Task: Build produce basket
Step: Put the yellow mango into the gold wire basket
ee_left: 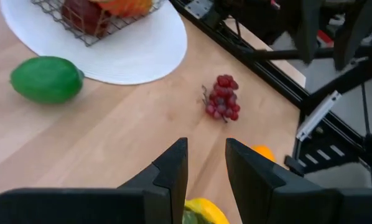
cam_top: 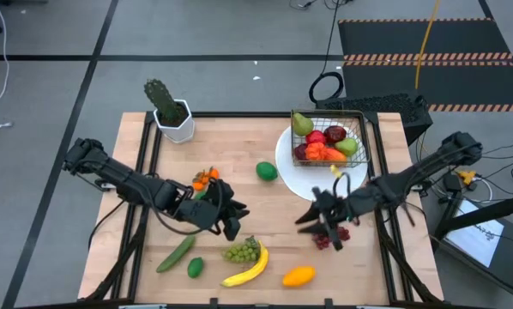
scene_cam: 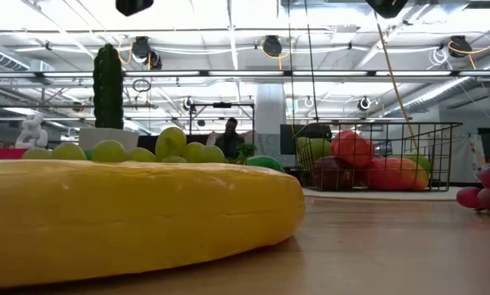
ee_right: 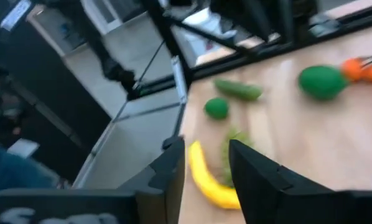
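Basket [cam_top: 340,137]: we see it on the white plate [cam_top: 301,182] near the worktop's far right corner, already holding a pear, apples and other fruit.
Loose produce: purple grapes [cam_top: 328,239] near the right edge; lime [cam_top: 266,171] mid-worktop beside the plate; banana [cam_top: 250,266], green grapes [cam_top: 242,251], cucumber [cam_top: 176,254] and mango [cam_top: 298,275] along the near edge.
Right gripper [cam_top: 325,225]: over the purple grapes; its jaws stand narrowly apart with nothing between them in the wrist view, so we judge the bunch not held.
Left gripper [cam_top: 228,215]: moving over mid-worktop, jaws narrowly apart and empty.
Step in hand: we judge it to be picking up the purple grapes.
Doing it well: we would centre the jaws over the bunch's thickest part, come straight down, clench gently, then lift clear of the basket rim before crossing to it.
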Available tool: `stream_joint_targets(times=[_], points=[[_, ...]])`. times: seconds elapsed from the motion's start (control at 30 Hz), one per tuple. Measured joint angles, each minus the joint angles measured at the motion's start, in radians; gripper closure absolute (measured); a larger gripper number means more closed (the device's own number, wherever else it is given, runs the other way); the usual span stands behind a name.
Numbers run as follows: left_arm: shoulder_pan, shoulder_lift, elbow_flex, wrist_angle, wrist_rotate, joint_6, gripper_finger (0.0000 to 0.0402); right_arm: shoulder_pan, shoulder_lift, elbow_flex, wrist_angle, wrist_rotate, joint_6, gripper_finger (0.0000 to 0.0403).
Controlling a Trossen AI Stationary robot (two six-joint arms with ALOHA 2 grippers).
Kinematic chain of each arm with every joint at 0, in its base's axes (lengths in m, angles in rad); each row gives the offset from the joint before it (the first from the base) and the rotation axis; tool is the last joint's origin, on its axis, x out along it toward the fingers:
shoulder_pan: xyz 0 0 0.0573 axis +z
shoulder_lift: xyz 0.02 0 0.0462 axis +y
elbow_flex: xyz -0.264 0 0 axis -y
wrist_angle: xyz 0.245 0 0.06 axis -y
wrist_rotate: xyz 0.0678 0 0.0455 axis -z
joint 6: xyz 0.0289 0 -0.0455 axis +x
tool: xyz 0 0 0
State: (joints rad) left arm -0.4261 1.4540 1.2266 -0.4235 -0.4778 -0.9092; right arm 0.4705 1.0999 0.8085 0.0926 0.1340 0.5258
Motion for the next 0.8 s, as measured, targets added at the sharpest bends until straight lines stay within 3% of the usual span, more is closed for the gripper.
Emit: stream_joint_targets(times=[0.27, 0.47, 0.63, 0.8], points=[[0.069, 0.0, 0.0, 0.0, 0.0, 0.017, 0.0293, -0.112, -0.166, 0.0, -0.143, -0.013, -0.101, 0.0325], [0.096, 0.0, 0.0, -0.004, 0.021, 0.017, 0.0293, -0.146, -0.224, 0.0, -0.355, -0.194, -0.136, 0.0333], [0.105, 0.0, 0.0, -0.009, 0.026, 0.017, 0.0293, -0.141, -0.199, -0.002, -0.479, -0.292, -0.16, 0.031], [0.105, 0.0, 0.0, -0.035, 0.044, 0.017, 0.0293, -0.105, -0.121, -0.015, -0.494, -0.353, -0.242, 0.0246]])
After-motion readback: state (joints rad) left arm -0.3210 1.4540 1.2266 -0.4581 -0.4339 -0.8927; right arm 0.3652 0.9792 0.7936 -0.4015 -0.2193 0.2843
